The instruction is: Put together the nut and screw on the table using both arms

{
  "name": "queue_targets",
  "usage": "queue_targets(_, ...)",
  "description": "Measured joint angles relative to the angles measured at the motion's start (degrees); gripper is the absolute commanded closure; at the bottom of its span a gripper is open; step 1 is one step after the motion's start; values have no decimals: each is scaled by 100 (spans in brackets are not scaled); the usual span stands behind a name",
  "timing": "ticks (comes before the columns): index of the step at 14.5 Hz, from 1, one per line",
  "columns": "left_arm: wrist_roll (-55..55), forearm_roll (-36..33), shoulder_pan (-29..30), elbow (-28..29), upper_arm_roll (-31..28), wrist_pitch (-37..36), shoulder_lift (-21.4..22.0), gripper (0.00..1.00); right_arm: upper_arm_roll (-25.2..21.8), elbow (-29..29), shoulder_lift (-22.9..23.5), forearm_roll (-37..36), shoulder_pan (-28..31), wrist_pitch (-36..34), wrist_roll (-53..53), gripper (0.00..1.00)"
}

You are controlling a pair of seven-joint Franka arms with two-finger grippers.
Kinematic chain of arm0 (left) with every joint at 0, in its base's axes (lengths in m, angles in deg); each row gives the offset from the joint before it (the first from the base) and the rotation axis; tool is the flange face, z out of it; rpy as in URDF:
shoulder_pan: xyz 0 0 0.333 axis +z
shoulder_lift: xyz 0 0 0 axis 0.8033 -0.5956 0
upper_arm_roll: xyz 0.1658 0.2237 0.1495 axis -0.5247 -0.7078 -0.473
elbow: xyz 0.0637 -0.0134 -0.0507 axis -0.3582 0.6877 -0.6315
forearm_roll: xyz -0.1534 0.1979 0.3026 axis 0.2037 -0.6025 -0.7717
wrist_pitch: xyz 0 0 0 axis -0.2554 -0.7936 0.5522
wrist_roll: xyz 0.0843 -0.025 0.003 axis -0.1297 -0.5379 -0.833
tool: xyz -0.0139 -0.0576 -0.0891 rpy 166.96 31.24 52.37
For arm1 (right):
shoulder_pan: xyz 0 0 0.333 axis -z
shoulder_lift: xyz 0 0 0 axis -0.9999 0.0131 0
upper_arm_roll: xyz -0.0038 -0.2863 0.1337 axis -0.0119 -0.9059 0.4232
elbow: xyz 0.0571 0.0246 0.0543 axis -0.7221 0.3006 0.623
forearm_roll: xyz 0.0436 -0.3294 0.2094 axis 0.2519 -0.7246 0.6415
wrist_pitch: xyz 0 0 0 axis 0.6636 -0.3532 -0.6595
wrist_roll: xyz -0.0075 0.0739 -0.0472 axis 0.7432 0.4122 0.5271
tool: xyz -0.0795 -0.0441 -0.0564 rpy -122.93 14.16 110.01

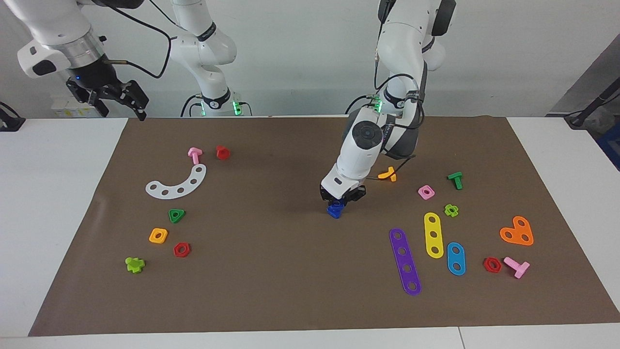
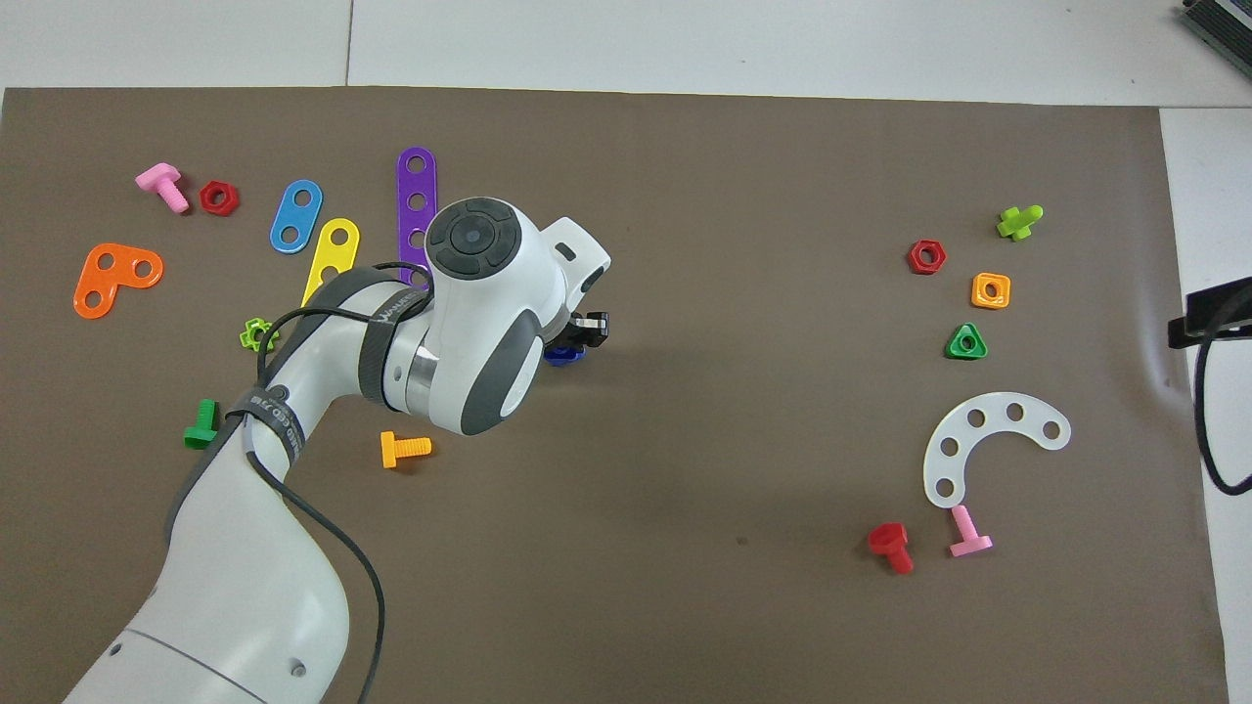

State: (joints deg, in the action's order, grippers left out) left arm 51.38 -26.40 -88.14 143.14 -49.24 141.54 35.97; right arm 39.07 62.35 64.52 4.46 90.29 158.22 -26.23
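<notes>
A small dark-blue piece [image 1: 335,210] with a triangular outline, the screw by its shape, is held just over the brown mat [image 1: 271,271] of the table near its middle. It also shows in the overhead view [image 2: 563,356], mostly hidden under the arm. My left gripper [image 1: 341,199] is closed on it, at its top. A separate dark-blue nut does not show; it may be hidden under the gripper. My right gripper [image 1: 114,99] waits open and empty, raised over the mat's edge at the right arm's end, and just shows in the overhead view [image 2: 1208,315].
Toward the right arm's end lie a white curved plate [image 1: 177,185], a green triangular nut [image 1: 177,215], an orange square nut [image 1: 158,235], a red nut and a red bolt. Toward the left arm's end lie an orange bolt [image 1: 388,174], a pink nut [image 1: 426,192], and purple [image 1: 405,261], yellow and blue plates.
</notes>
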Motion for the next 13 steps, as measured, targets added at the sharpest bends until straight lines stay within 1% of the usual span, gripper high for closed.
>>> queue_targets(4,0,0,-17,72,-2,49,-5,100,10,23,0,0,0,0,0,0)
queue_targets(5,0,0,-32,162,-1,150,-6,80,12,30,0,0,0,0,0,0)
queue_targets(6,0,0,-41,253,2,261,-7,43,13,35,0,0,0,0,0,0)
queue_targets(7,-1,0,-48,323,2,344,-8,11,13,39,0,0,0,0,0,0)
queue_targets(8,-1,0,-52,361,2,396,-7,0,13,42,0,0,0,0,0,0)
queue_targets(11,-1,0,-54,356,-5,468,-6,0,17,63,-2,0,-1,-2,0,0)
queue_targets(13,-6,0,-47,242,-45,444,-3,0,53,113,-16,0,-3,-16,0,0)
